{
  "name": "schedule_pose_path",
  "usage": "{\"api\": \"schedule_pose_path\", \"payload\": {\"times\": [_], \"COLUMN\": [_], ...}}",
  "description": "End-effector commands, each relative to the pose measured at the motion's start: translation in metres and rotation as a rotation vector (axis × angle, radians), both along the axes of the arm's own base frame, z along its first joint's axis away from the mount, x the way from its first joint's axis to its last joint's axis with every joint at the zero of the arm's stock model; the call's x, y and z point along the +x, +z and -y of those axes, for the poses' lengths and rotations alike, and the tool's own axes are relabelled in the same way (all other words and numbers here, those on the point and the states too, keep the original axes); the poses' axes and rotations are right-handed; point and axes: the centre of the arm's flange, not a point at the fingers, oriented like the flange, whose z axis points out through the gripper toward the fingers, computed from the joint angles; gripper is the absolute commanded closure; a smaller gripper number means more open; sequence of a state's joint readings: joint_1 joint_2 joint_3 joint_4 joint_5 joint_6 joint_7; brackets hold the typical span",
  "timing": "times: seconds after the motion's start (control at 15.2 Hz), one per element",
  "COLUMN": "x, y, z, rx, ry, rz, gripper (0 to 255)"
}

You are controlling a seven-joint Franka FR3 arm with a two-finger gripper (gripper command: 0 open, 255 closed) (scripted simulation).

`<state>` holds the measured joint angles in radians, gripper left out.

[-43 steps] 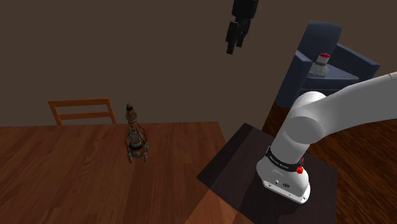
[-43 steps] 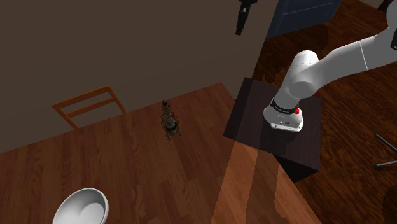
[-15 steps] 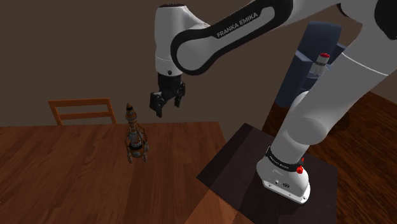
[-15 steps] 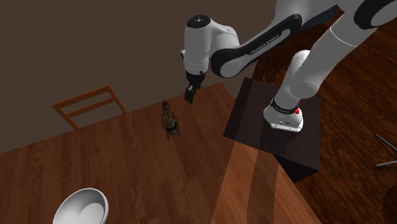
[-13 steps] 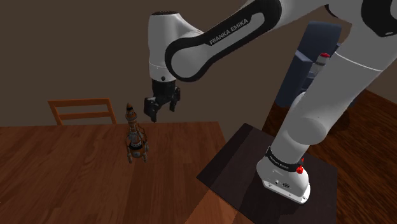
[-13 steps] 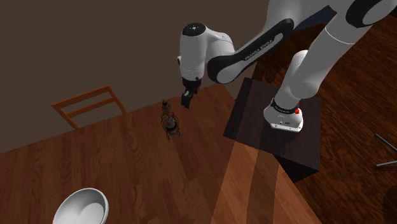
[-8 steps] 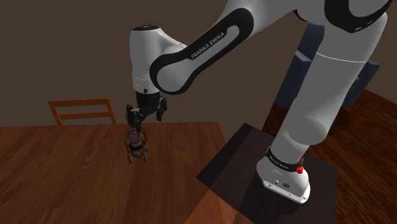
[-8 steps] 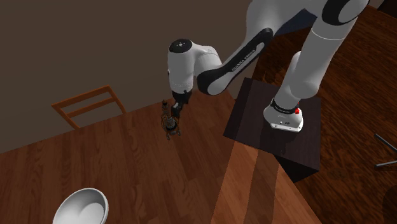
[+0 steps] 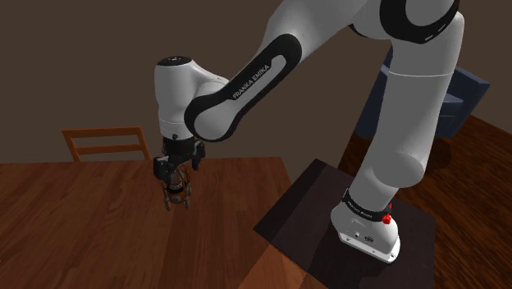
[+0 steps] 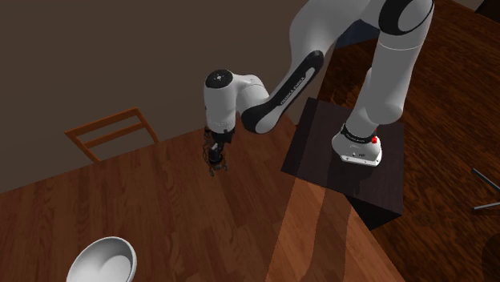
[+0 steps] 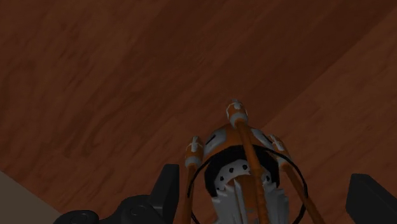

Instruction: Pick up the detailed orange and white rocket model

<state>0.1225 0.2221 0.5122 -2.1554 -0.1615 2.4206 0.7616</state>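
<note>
While the rocket (image 11: 236,167) stands upright on the table (image 9: 82,238), near that table's far edge, your gripper (image 11: 267,183) hangs just above the tabletop, straddling it. Your fingers (image 11: 167,191) stand wide apart, one on each side of the rocket, and they clasp nothing.

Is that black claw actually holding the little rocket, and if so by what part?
Nothing is held. The gripper is open, its fingers standing either side of the upright rocket on the table, not clasping it.
</note>
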Motion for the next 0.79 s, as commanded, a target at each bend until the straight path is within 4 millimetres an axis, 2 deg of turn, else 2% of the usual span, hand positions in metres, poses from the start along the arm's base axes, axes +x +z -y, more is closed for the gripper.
{"api": "schedule_pose_path", "payload": {"times": [0.0, 0.07, 0.2, 0.26, 0.73], "x": [0.0008, 0.0008, 0.0008, 0.0009, 0.0009], "y": [-0.0113, -0.0196, -0.0196, -0.0196, -0.0197], "z": [-0.0003, -0.0003, -0.0003, 0.0003, 0.0005], "rx": [0.000, 0.000, 0.000, 0.000, 0.000], "ry": [0.000, 0.000, 0.000, 0.000, 0.000], "rz": [0.000, 0.000, 0.000, 0.000, 0.000], "gripper": [0, 0, 0, 255, 255]}}
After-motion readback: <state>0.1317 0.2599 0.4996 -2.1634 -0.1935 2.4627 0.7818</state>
